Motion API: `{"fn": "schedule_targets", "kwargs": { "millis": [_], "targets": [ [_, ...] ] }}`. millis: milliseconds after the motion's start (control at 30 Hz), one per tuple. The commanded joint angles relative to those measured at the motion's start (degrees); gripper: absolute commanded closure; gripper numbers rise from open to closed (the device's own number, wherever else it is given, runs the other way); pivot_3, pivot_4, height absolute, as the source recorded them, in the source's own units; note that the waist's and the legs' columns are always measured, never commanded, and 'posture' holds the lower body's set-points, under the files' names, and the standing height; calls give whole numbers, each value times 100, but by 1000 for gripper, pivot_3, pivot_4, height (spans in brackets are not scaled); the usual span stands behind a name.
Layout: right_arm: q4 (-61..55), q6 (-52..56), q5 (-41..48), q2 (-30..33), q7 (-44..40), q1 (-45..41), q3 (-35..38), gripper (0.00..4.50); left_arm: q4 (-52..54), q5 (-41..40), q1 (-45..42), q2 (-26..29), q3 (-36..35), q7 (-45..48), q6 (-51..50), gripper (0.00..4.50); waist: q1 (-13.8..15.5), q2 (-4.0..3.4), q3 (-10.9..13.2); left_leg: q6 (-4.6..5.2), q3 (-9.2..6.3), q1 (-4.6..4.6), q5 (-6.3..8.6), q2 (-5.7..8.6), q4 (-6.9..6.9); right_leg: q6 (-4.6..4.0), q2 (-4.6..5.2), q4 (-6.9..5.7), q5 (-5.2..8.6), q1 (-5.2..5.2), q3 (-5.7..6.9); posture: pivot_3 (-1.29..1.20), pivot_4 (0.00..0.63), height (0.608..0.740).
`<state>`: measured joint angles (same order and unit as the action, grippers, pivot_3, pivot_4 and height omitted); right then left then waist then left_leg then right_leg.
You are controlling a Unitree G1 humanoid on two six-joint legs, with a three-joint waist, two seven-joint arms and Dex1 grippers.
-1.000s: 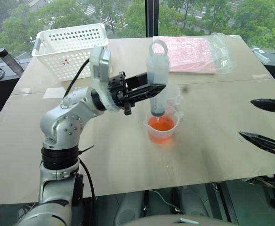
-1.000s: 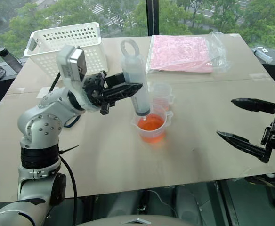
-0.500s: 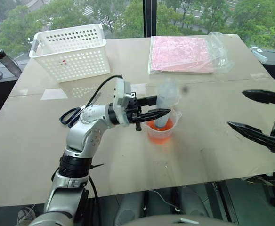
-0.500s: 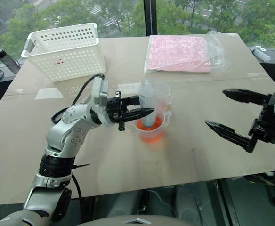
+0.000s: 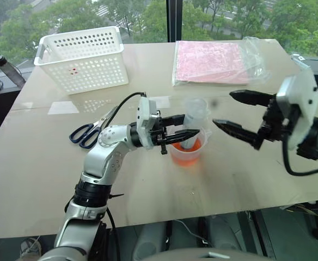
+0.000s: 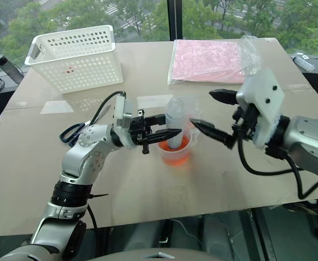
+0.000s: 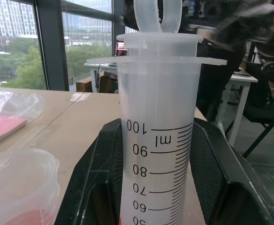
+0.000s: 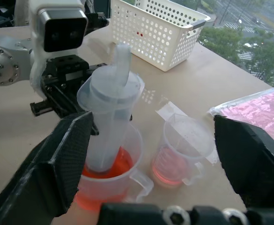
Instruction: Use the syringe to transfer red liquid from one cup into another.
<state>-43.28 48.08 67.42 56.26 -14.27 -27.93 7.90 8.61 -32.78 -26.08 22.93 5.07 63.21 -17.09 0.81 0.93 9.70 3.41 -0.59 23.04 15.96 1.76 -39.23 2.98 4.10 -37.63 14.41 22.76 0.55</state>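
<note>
I read the left gripper (image 5: 187, 126) as clamped on the barrel of the syringe (image 8: 110, 121): in the left wrist view its two black fingers (image 7: 99, 183) press against either side of the clear tube at the printed graduations. The syringe stands roughly upright, tilted slightly, with its lower end down inside the larger cup (image 8: 112, 180), plunger ring at the top. The larger cup sits near the middle of the bench (image 5: 39, 157) and holds the red liquid (image 5: 187, 155), which reaches partway up the wall; the syringe's lower end stands in it.

The smaller cup (image 8: 181, 152) stands just beside the larger one, on the side toward the far edge of the bench. In the right wrist view it shows a shallow layer of red at the bottom.

The right gripper (image 5: 233, 115) hangs level just right of the cups, fingers well apart, nothing between them; its tips point toward the syringe, short of touching it.

Other items on the bench: white perforated basket (image 5: 83, 57) at the far left corner, a pink pad in a clear bag (image 5: 216, 60) at the far edge right of centre, blue-handled scissors (image 5: 88, 132) left of the left arm.
</note>
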Motion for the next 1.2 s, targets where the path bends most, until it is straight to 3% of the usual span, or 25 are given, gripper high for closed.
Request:
{"fn": "schedule_targets", "kwargs": {
  "millis": [33, 600, 700, 867, 1200],
  "targets": [
    [-78, 110, 69, -156, 174, -333, -149, 1342, 227, -6, 17, -14, -31, -81, 58, 3091, 4, 0, 0, 0, -1, 0, 0, 0, 0, 0, 0, 0, 0, 0, 1, 0, 150, 740],
    [20, 613, -31, -895, 777, -977, -591, 1342, 452, 31, 181, -2, 74, -179, 87, 3091, -8, -1, 0, 6, -1, 1, 3, 0, 1, 0, 0, -1, 0, 1, 2, 0, 150, 740],
    [44, 687, -125, -916, 787, -960, -630, 2105, 421, 44, 194, 15, 77, -117, 129, 3091, -5, -1, 0, 6, -2, 1, 4, 0, 2, 0, -1, 0, 0, 1, 3, 0, 150, 740],
    [28, 736, -187, -949, 713, -984, -625, 4460, 380, 72, 261, 43, 68, -29, 214, 3091, -8, -2, 0, 15, -2, 0, 9, 0, 2, 0, -1, 0, 0, 1, 3, 0, 150, 740],
    [120, 629, -516, -1111, 459, -1243, -710, 4460, 330, 16, 348, 51, 47, -35, 169, 3091, -12, -2, 0, 21, -2, -1, 12, 0, 2, 0, -1, -1, 0, 1, 3, 0, 150, 740]
  ]
}}
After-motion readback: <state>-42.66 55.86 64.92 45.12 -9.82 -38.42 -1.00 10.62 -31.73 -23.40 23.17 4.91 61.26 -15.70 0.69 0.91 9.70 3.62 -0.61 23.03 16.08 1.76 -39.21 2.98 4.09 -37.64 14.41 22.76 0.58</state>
